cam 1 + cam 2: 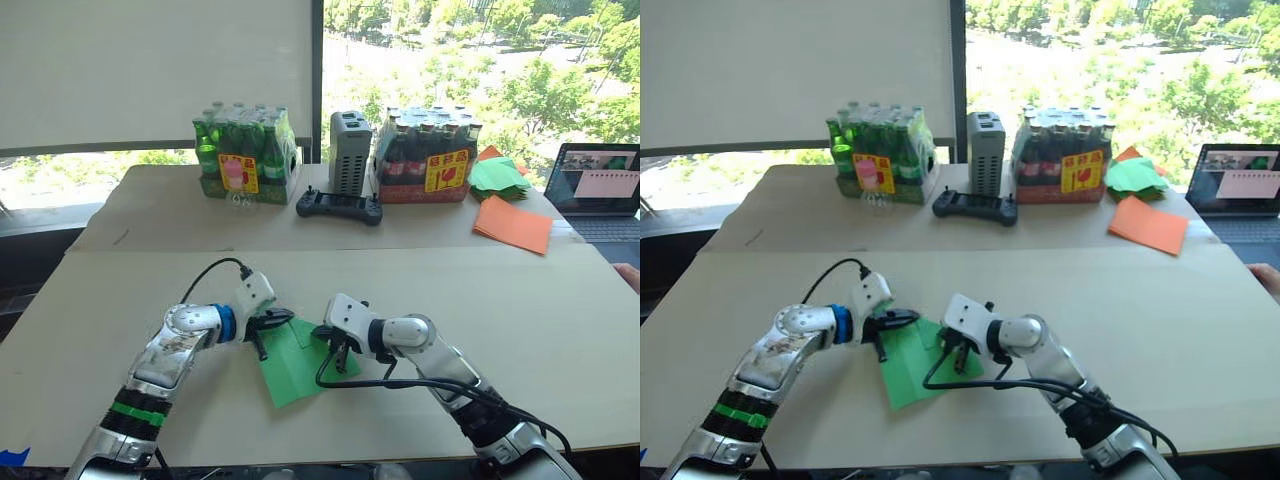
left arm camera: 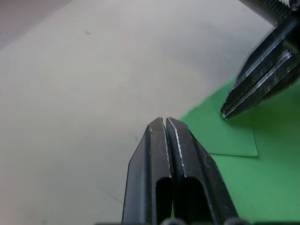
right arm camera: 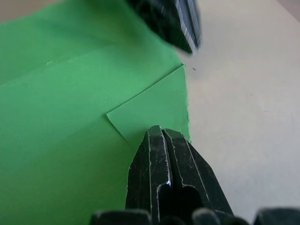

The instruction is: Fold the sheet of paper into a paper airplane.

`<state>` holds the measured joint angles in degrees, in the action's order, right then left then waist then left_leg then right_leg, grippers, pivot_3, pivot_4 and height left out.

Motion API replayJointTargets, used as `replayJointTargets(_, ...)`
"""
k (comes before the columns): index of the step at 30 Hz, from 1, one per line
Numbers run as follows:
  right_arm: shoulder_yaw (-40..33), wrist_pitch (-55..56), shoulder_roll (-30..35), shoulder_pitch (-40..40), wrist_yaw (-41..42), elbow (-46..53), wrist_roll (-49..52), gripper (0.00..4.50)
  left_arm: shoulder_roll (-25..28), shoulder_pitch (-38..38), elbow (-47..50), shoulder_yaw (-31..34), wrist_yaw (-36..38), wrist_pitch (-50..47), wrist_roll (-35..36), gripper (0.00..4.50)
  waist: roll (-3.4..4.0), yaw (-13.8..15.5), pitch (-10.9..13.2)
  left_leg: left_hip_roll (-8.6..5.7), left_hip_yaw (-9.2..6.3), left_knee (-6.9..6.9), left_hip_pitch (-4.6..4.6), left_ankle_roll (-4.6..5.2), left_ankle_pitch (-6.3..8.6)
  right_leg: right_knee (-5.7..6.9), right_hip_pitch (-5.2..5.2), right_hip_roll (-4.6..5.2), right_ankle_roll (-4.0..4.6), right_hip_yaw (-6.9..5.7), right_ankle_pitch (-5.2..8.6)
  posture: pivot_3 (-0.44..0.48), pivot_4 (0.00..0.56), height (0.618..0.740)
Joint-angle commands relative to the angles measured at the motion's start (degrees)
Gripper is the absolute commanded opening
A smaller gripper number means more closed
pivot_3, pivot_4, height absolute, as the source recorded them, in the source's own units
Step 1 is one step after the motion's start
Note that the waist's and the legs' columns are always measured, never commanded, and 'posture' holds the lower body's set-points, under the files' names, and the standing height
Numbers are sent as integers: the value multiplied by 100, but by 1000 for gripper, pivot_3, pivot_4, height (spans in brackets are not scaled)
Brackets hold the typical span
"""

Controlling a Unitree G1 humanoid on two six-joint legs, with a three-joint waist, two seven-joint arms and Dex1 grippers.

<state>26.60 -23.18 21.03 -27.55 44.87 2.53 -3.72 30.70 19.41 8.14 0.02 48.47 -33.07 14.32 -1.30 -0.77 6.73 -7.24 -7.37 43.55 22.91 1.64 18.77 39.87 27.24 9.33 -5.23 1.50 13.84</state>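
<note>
Sheet of paper (image 1: 295, 362) flat on near part of table (image 1: 520, 320), between both arms, one corner already folded over into small triangle flap (image 3: 157, 105). Not yet a plane: early fold stage by the look of it.

L gripper (image 1: 264, 330) at sheet's far-left corner, fingers pressed together, nothing pinched. R gripper (image 1: 340, 352) on sheet's right side, fingers (image 3: 164, 159) likewise shut, tips at base of flap, seemingly pressing crease; can't tell for sure whether touching paper or just above.

Risks, judged from this:
- Flap springing back up if R tip lifts before crease is set; thin paper, weak crease
- Whole sheet sliding on smooth table if R tip drags sideways w/o L holding it down, since L sits at edge, not clearly on paper
- Fold skewed vs centre crease, giving lopsided nose later
- Shut fingertips narrow and hard, so poss. tear or dent if pushed too hard
- Grippers close together, so collision poss. if both move inward

Back of table: bottle packs (image 1: 245, 155), controller (image 1: 338, 206), orange sheets (image 1: 512, 225), green pile (image 1: 498, 176), laptop (image 1: 598, 180), all well apart, no factor
</note>
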Motion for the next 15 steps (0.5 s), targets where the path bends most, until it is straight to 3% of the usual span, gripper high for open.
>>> replayJointTargets(1,70,-160,97,126,-10,-74,-160,0,-168,-540,1068,1351,-559,-1058,1116,1491,1,-9,0,0,0,-3,-3,0,0,0,-1,1,0,0,0,0,150,675)
replayJointTargets(5,75,-220,54,137,1,27,-130,0,-536,-1280,1850,2096,-1108,-2034,2064,2786,0,2,0,1,1,-16,-14,-2,-1,-6,-6,1,0,0,0,0,150,675)
replayJointTargets(8,86,-252,43,137,7,64,-135,0,-847,-1606,2193,2261,-1507,-2409,2536,2786,0,18,0,0,1,-16,-16,-3,-1,-11,-13,1,1,-1,0,0,150,675)
replayJointTargets(15,90,-286,17,112,51,117,-142,0,-1562,-1585,1837,2506,-2591,-2746,3019,2786,0,29,0,1,1,-21,-17,-9,0,-11,-13,1,4,-1,1,0,150,675)
